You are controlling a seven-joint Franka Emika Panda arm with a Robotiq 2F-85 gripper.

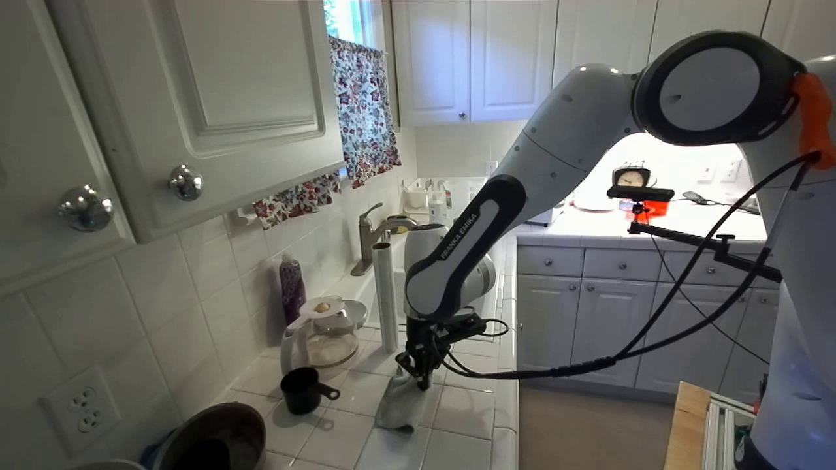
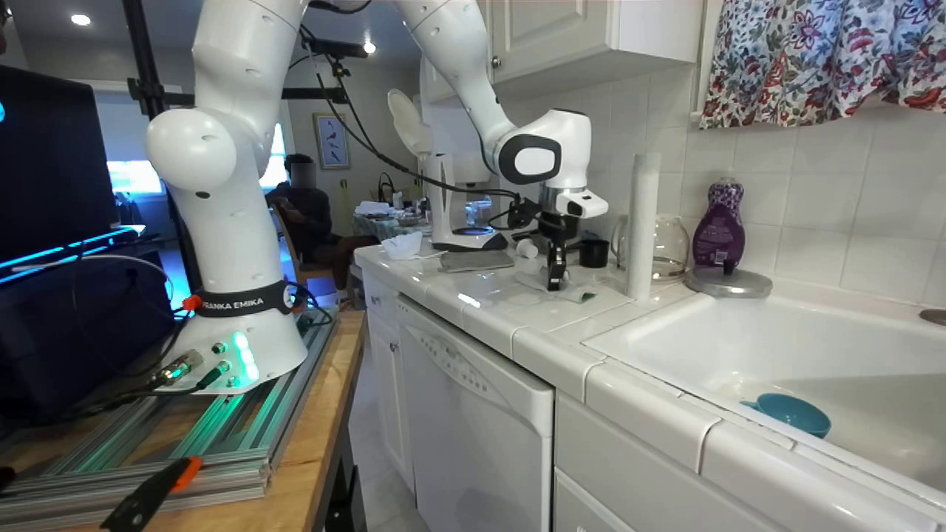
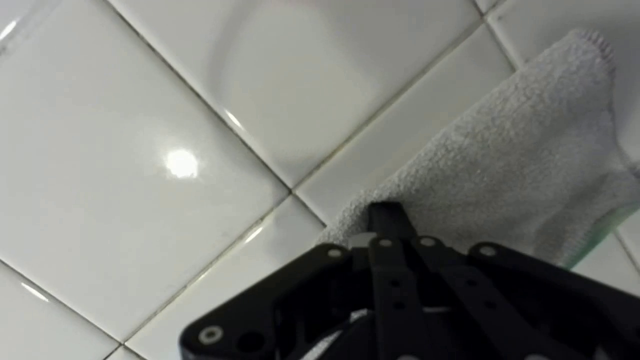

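My gripper points down at the tiled counter in both exterior views point(image 1: 421, 382) point(image 2: 556, 281). Its black fingers are together in the wrist view point(image 3: 391, 215). The fingertips touch a grey cloth with a green patch at its edge point(image 3: 500, 165). The cloth lies crumpled on the tiles and also shows in both exterior views point(image 1: 400, 406) point(image 2: 578, 294). I cannot tell whether a fold of it is pinched between the fingers. A black measuring cup point(image 1: 302, 390) and a white upright tube point(image 1: 385, 297) stand near the gripper, as does a glass coffee pot point(image 1: 332, 343).
A purple bottle point(image 1: 292, 287) stands by the wall. The sink point(image 2: 635, 340) holds a teal cup point(image 2: 791, 414), and a metal lid point(image 2: 728, 282) lies at its corner. A dark pot point(image 1: 243, 434) and a folded grey cloth point(image 2: 477, 260) are also on the counter.
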